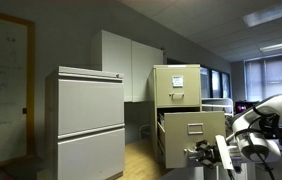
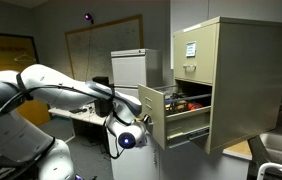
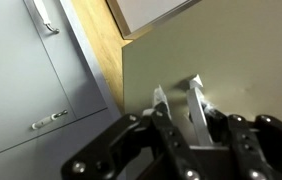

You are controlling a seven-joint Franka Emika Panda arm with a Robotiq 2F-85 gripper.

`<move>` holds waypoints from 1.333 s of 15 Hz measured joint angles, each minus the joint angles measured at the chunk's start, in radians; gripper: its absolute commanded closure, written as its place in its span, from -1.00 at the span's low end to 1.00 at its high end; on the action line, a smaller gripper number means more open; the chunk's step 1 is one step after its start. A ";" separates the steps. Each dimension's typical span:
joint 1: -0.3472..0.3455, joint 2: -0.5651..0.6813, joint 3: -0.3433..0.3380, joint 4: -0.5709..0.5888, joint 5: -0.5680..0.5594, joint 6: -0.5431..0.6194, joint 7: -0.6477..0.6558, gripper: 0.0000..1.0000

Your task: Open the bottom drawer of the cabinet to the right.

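Observation:
The beige filing cabinet (image 1: pixel 177 90) stands on the right in both exterior views (image 2: pixel 246 75). Its lower drawer (image 1: pixel 196 135) is pulled out, with contents showing inside (image 2: pixel 186 100). My gripper (image 1: pixel 205 155) is right at the drawer's front panel (image 2: pixel 153 115); it also shows in an exterior view (image 2: pixel 139 122). In the wrist view the fingers (image 3: pixel 180 100) point at a flat beige surface (image 3: pixel 241 70). They stand a little apart and hold the drawer's handle between them. The drawer's handle is visible in the wrist view.
A grey two-drawer lateral cabinet (image 1: pixel 86 125) stands to the side; the handles of the cupboards under the counter show in the wrist view (image 3: pixel 49 120). There is a wood countertop (image 3: pixel 101 50) between the cabinets. A whiteboard (image 2: pixel 101 40) and a desk are behind my arm (image 2: pixel 61 90).

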 measured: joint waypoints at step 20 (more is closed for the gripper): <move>0.072 -0.108 0.460 0.020 0.635 0.851 -0.056 -1.00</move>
